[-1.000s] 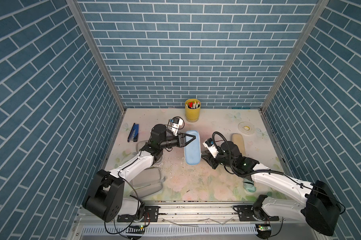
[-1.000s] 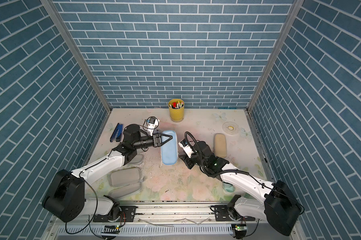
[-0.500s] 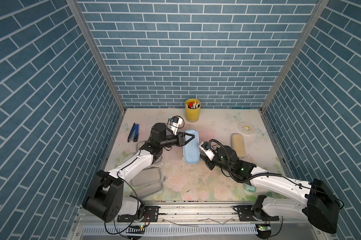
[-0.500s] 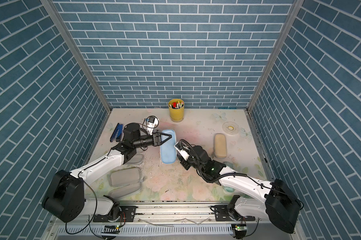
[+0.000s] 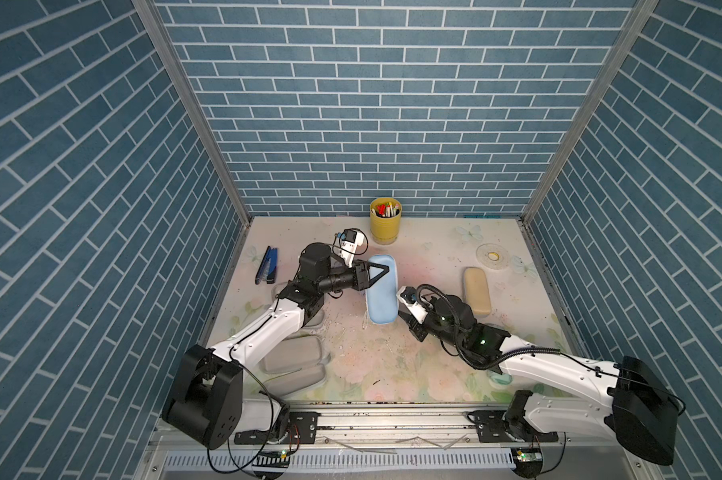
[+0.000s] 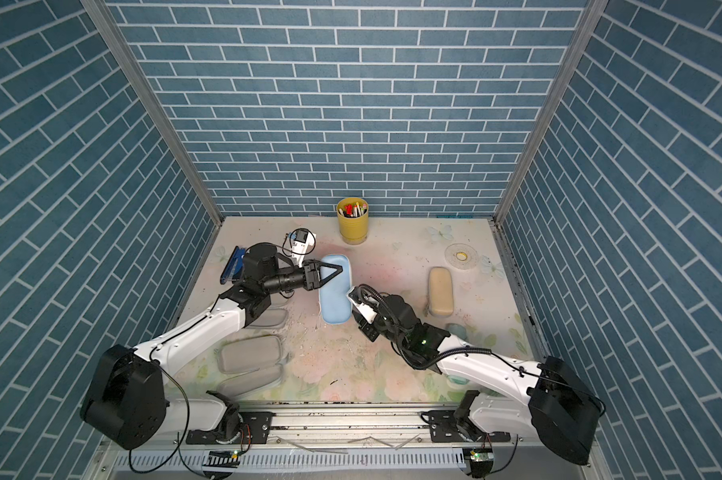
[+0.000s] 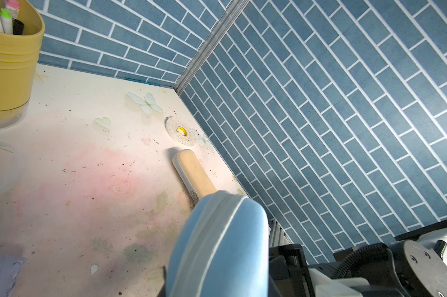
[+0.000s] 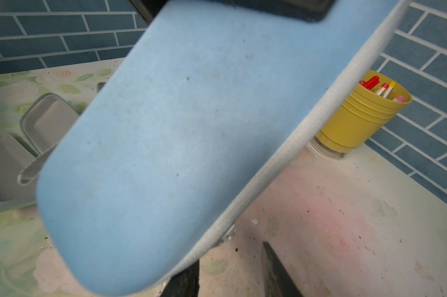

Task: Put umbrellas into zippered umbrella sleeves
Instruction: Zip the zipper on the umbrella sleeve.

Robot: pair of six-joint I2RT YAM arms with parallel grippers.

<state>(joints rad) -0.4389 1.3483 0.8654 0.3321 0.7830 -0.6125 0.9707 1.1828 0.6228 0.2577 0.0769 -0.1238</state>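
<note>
The light blue sleeve [image 5: 382, 303] hangs tilted above the middle of the bench [image 5: 425, 257], halves together. Whether an umbrella is inside cannot be told. The left tool [image 5: 382, 272] clamps its far end. The right tool [image 8: 230, 272] sits just beneath the near end, jaws apart and empty, near what looks like the zip pull [image 8: 227, 235]. The step in hand seems to be working the zip. Next, the right tool must pinch that small pull while the left braces the sleeve.

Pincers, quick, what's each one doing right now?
Left pincer: closed on the far end of the light blue sleeve.
Right pincer: open beside the sleeve's near end, nothing visible between its jaws.
</note>
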